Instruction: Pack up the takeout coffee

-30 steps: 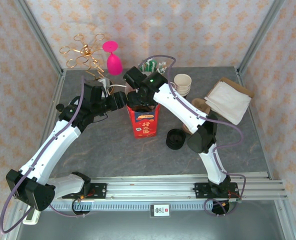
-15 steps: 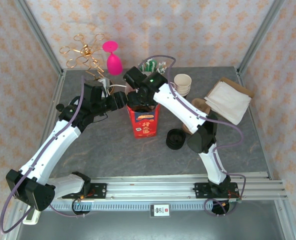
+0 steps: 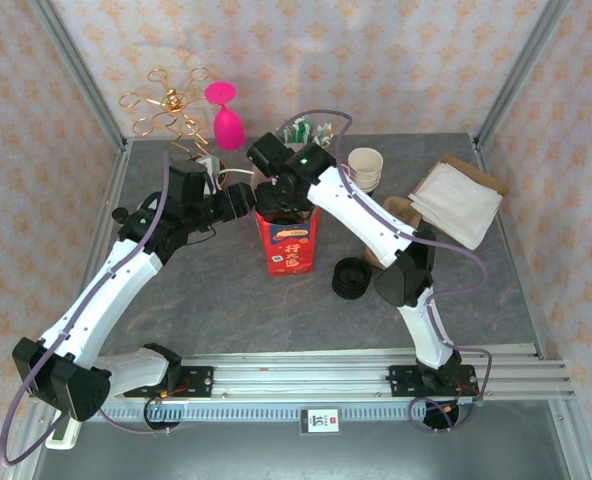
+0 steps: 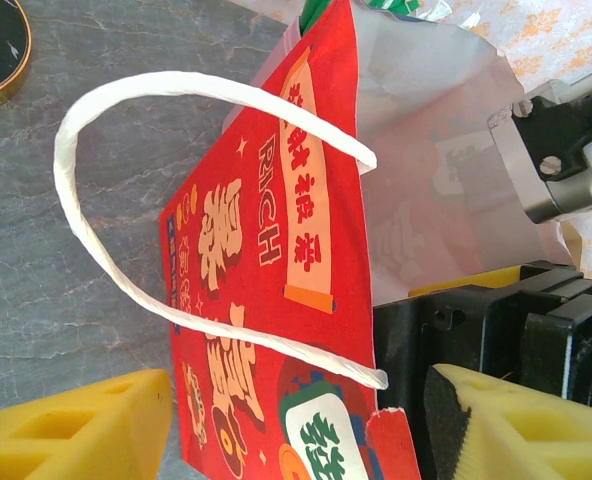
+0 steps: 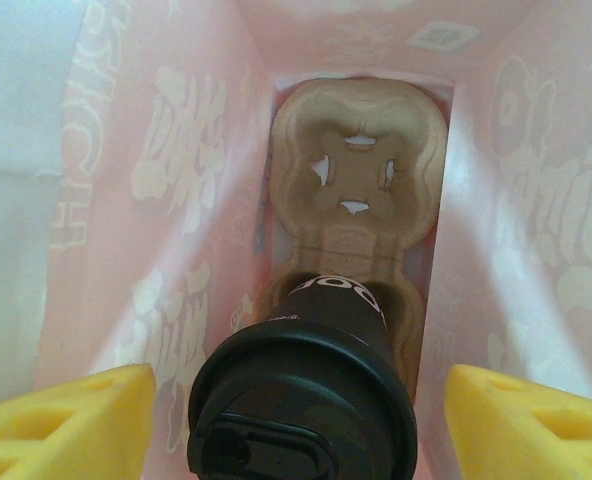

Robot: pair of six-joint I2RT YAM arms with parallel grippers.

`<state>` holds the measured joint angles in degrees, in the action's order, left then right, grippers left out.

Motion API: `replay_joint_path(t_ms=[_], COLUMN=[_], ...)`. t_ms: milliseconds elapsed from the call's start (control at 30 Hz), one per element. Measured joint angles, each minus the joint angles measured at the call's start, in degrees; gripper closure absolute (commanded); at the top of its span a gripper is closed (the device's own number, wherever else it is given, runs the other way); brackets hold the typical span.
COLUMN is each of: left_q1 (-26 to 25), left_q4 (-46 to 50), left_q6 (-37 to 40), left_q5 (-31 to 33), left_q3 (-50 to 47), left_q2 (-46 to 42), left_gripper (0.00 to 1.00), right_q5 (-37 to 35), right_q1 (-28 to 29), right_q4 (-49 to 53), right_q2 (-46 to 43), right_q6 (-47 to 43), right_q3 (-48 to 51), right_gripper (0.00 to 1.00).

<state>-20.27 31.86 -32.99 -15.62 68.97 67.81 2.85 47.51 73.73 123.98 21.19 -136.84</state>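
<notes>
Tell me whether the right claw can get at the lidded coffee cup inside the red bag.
Likely yes. The right claw hangs above the open red bag, its fingers spread either side of the coffee cup, with nothing in the way.

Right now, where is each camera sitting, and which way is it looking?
Top camera: high behind the robot, looking down on the table; the left arm and right arm reach to the red bag.
Left wrist camera: beside the bag, facing its printed side and white handle; the left gripper frames the bottom.
Right wrist camera: over the bag's mouth, looking down at the lidded cup and cardboard tray; the right gripper frames them.
All three see the bag.
</notes>
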Motion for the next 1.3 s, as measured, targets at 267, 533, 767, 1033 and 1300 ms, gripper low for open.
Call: replay_joint_path(t_ms=[267,533,767,1033,1300], left_q1=[0.0,0.0,0.0,0.0,0.0], left_q4=[0.0,0.0,-0.02,0.0,-0.04], left_q6=[-0.02,0.0,-0.02,-0.02,0.0], left_q5=[0.02,0.02,0.02,0.04,0.2], left_q3=[0.0,0.0,0.0,0.04,0.74], left_q2=[0.0,0.0,0.0,0.0,0.0], left_gripper=[0.31,0.31,0.32,0.32,0.33], right_q5=[0.17,0.26,0.66,1.07,1.33], right_q1=[0.0,0.0,0.0,0.0,0.0], right_q4=[0.02,0.02,0.02,0.02,0.02], right_q2=[-0.09,-0.09,-0.11,-0.17,-1.05], right_q6=[0.0,0.0,0.02,0.0,0.02], right_q3=[-0.2,-1.2,-1.95,-2.23,-2.29], right_gripper=[0.28,0.29,0.34,0.36,0.4])
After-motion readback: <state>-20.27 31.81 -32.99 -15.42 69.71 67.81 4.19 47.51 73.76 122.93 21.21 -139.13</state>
